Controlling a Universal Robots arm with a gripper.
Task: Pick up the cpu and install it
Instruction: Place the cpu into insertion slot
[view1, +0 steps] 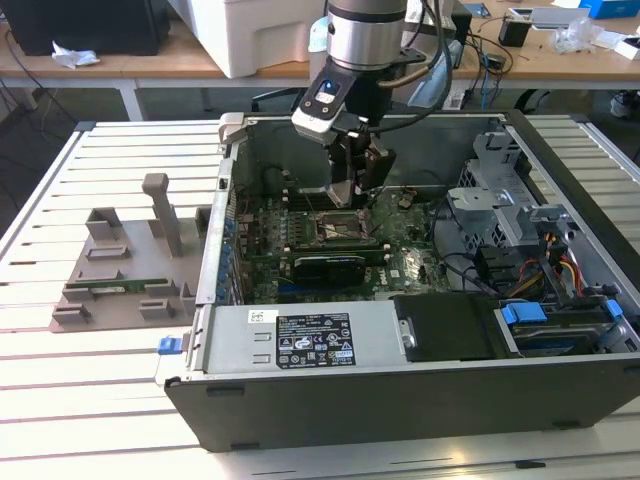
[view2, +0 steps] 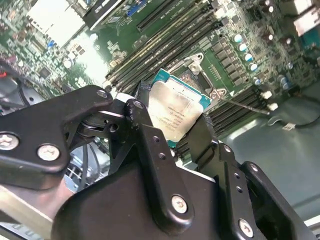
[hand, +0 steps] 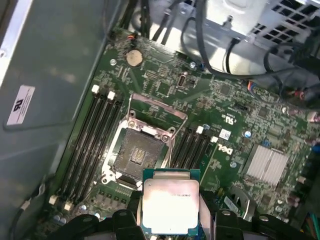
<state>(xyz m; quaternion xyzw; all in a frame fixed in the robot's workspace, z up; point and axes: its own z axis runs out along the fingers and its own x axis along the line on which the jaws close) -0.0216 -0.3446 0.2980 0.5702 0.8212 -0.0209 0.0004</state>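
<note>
The cpu (hand: 170, 205) is a small square chip with a silvery top and a green edge, held between my black fingers (view2: 150, 135). My gripper (view2: 175, 127) is shut on the cpu (view2: 175, 112), gripping two opposite edges. In the exterior view my gripper (view1: 352, 195) hangs inside the open computer case, just above the motherboard socket (view1: 340, 228). The socket (hand: 137, 152) is a black square frame with bare contacts, and its metal retention plate (hand: 157, 107) is hinged open. In the first wrist view the cpu hovers beside the socket, apart from it.
Memory slots (hand: 95, 145) flank the socket. A coin battery (hand: 133, 57), a finned heatsink (hand: 267, 165) and cables (hand: 235, 55) lie around it. The case wall (view1: 400, 400), drive cage (view1: 500, 200) and power supply (view1: 330, 335) enclose the board. A grey fixture (view1: 120, 260) stands at the exterior view's left.
</note>
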